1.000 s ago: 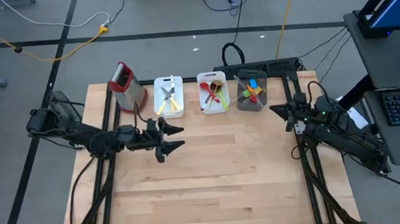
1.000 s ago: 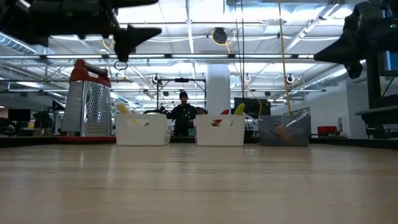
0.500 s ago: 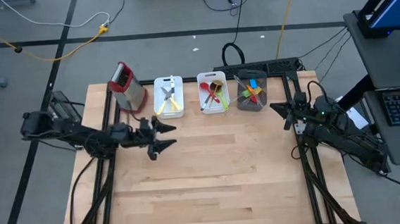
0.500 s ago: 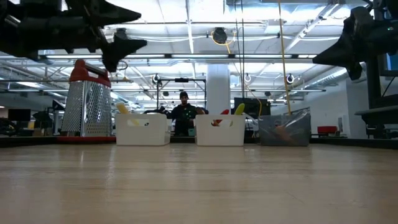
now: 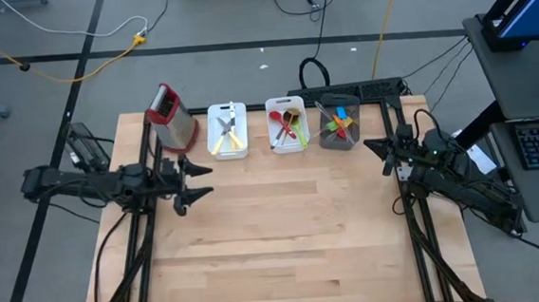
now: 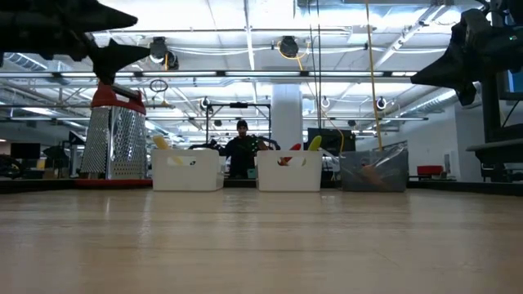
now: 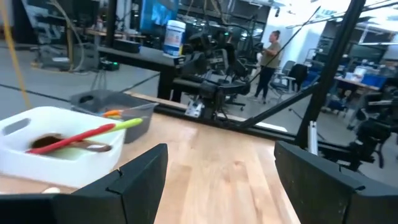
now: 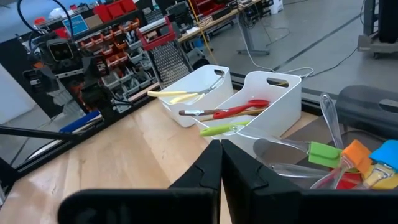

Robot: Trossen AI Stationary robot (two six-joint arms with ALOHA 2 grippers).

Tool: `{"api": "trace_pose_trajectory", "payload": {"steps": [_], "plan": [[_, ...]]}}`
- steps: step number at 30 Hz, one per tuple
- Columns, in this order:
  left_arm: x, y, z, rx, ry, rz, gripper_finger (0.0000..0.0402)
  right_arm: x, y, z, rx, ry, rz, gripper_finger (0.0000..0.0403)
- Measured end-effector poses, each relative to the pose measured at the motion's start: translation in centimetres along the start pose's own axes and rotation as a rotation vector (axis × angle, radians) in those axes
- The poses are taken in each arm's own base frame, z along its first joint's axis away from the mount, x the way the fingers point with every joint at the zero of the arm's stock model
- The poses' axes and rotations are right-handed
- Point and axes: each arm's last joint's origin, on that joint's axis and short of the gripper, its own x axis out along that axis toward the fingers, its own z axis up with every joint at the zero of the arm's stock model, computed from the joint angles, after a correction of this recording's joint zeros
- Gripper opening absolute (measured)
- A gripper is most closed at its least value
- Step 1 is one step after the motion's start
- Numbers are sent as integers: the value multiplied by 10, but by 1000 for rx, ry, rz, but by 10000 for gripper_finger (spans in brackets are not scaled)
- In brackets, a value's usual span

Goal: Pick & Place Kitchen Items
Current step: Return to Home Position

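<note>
The pale wooden surface fills mid-frame. The left tool hangs released at left centre, the right tool clenched at right centre. At upper centre, coloured kitchen utensils lie inside white rectangular bins and a grey cup.

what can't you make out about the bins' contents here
- Low view: walls of the left white bin and middle white bin hide most of the utensils.
- Low view: the grey bin has a cloudy wall that blurs its contents.
- High view: its spatulas overlap, too small to count.
- Left wrist view: the picture's edge cuts off the middle white bin.
</note>
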Motion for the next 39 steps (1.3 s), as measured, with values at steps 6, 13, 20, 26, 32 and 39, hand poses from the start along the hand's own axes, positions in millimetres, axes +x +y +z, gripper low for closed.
{"api": "trace_pose_trajectory", "payload": {"steps": [6, 13, 20, 26, 32, 39], "plan": [[-11, -2, 0, 24, 6, 10, 299, 0, 0, 0, 11, -1, -1, 0], [-12, -5, -2, 49, 13, 32, 299, 0, 0, 5, -13, -68, -30, 0], [-12, -2, -26, 36, -33, 16, 299, 20, -10, -16, 16, -120, -8, 0], [-13, 0, -38, 15, -34, 21, 298, 29, -16, -28, -111, -138, -13, 0], [-13, 0, -40, 43, -21, 29, 299, 28, -16, -27, -194, -149, -40, 0], [-13, 2, -45, 8, 32, 40, 299, 18, -13, -13, -222, -133, -154, 0]]}}
